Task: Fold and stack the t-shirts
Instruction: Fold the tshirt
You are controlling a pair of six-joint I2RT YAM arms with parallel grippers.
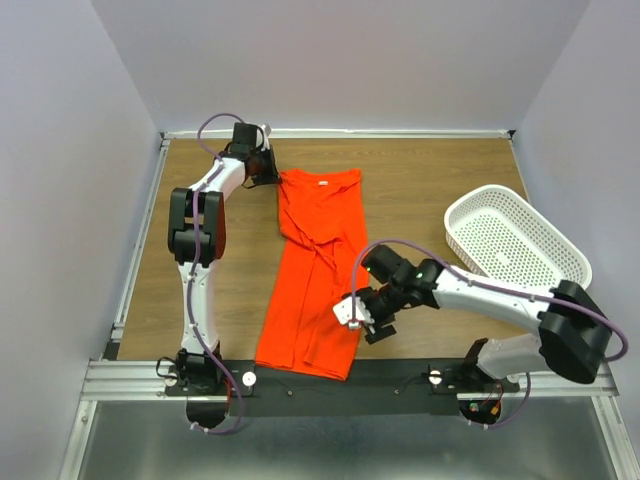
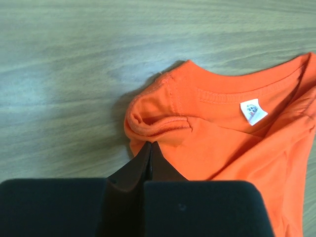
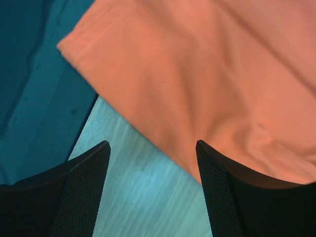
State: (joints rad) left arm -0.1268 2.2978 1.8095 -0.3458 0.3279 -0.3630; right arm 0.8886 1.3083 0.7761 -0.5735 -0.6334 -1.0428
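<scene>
One bright orange t-shirt (image 1: 315, 270) lies lengthwise on the wooden table, folded narrow, collar at the far end. In the left wrist view its collar and white label (image 2: 253, 112) show, with the shoulder corner (image 2: 158, 123) bunched into a small roll. My left gripper (image 2: 149, 144) is shut, its tips pinching the cloth at that corner; from above the left gripper (image 1: 272, 180) sits at the shirt's far left corner. My right gripper (image 1: 352, 312) hovers open over the shirt's near right edge. One of its fingers (image 3: 217, 187) stands over the cloth (image 3: 197, 74), the other over bare wood.
A white perforated basket (image 1: 515, 240) stands tilted at the right side of the table. The black rail (image 1: 400, 375) holding the arm bases runs along the near edge, and the shirt's hem lies over it. Walls close in the table on three sides.
</scene>
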